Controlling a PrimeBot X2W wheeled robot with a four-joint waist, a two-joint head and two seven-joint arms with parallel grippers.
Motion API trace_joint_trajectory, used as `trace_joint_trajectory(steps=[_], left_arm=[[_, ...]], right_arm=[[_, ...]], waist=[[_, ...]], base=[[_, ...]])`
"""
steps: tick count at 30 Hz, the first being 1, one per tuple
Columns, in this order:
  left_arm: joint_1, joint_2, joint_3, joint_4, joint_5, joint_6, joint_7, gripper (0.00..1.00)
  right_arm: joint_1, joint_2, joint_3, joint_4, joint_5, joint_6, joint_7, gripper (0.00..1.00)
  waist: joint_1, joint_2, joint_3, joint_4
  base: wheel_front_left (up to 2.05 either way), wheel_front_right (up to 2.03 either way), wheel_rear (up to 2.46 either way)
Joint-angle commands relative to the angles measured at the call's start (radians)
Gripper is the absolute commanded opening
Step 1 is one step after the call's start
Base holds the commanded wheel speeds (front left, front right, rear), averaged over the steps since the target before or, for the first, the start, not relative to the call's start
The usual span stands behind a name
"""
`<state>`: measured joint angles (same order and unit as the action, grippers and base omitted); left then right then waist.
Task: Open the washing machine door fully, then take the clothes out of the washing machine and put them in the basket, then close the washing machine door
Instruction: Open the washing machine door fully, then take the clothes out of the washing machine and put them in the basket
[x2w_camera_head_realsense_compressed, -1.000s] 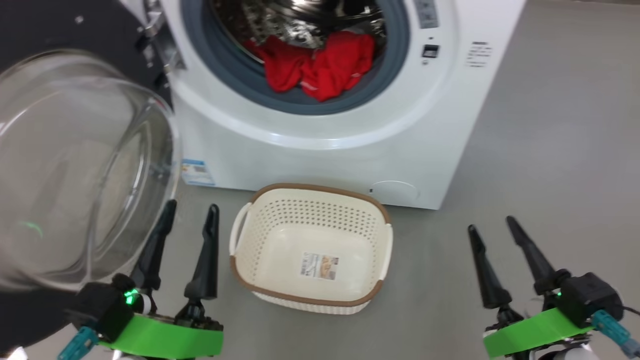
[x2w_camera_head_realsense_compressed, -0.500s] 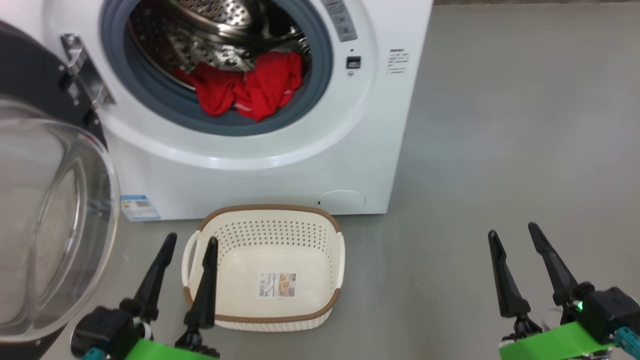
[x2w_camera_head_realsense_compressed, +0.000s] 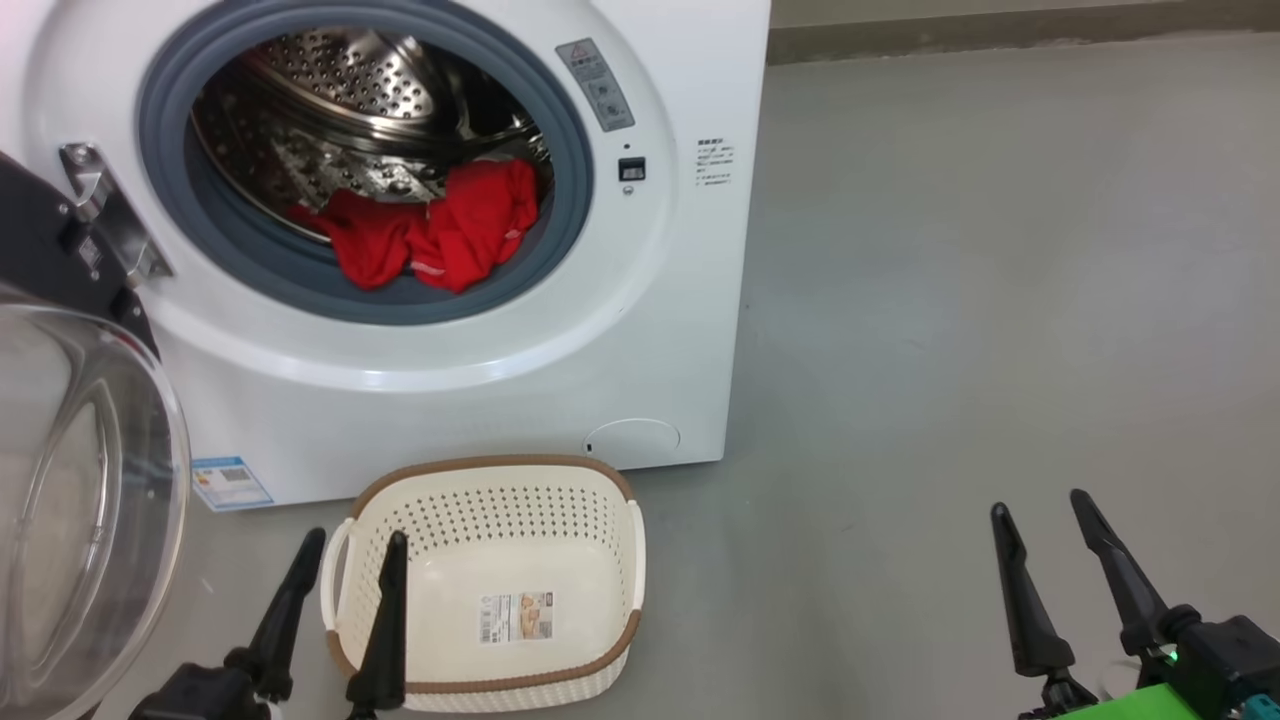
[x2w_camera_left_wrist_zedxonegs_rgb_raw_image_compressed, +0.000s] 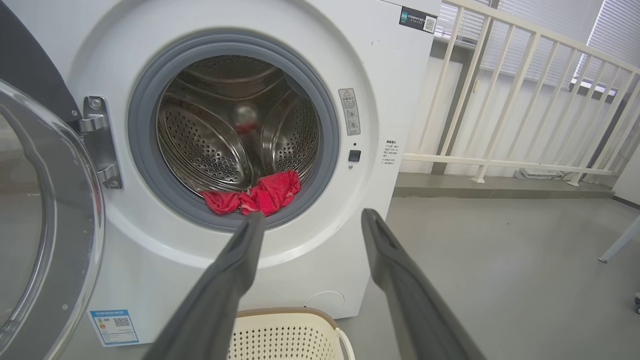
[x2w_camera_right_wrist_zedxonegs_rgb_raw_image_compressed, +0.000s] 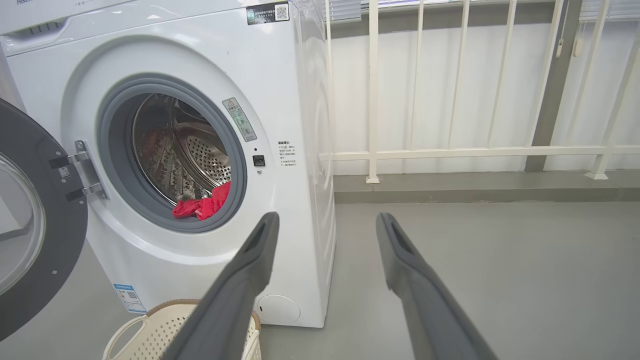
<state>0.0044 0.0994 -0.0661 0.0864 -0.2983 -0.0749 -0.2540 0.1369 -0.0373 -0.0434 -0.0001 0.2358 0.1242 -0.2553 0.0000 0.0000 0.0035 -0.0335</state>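
The clothes (x2w_camera_head_realsense_compressed: 430, 235) lie as a low red heap on the front lip of the drum (x2w_camera_head_realsense_compressed: 330, 90) inside the washing machine (x2w_camera_head_realsense_compressed: 450, 400), stretched across the opening rather than back into it. They sit up and ahead of the left gripper (x2w_camera_head_realsense_compressed: 356, 538), whose fingers are spread and empty over the basket's near left corner. The right gripper (x2w_camera_head_realsense_compressed: 1039, 503), fingers likewise spread and empty, hangs well off to the right above bare floor (x2w_camera_head_realsense_compressed: 950, 300), so the left arm looks nearer. The washing machine door (x2w_camera_head_realsense_compressed: 90, 480) stands swung out leftward, clear of the opening. The basket (x2w_camera_head_realsense_compressed: 500, 461) rests just before the machine, holding only its paper label (x2w_camera_head_realsense_compressed: 515, 615)
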Motion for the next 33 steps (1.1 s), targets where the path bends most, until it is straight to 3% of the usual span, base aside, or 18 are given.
trace_joint_trajectory(steps=[1,21,33], left_arm=[[-0.013,0.006,0.038,-0.022,0.012,0.011,-0.008,1.0],[-0.004,-0.008,0.062,0.013,0.042,0.026,-0.008,1.0],[-0.014,-0.003,0.065,-0.003,0.063,0.024,-0.008,1.0]], right_arm=[[-0.017,-0.013,0.017,-0.029,-0.016,0.007,-0.006,1.0],[-0.015,-0.013,0.02,-0.026,-0.021,0.007,-0.006,1.0],[-0.016,-0.013,0.028,-0.025,-0.012,0.007,-0.006,1.0]], waist=[[0.0,0.0,-0.007,-0.008],[0.0,0.0,-0.022,-0.012],[0.0,0.0,-0.008,-0.001]], base=[[0.0,0.0,0.0],[0.05,-0.05,0.0],[1.14,-1.14,0.0]])
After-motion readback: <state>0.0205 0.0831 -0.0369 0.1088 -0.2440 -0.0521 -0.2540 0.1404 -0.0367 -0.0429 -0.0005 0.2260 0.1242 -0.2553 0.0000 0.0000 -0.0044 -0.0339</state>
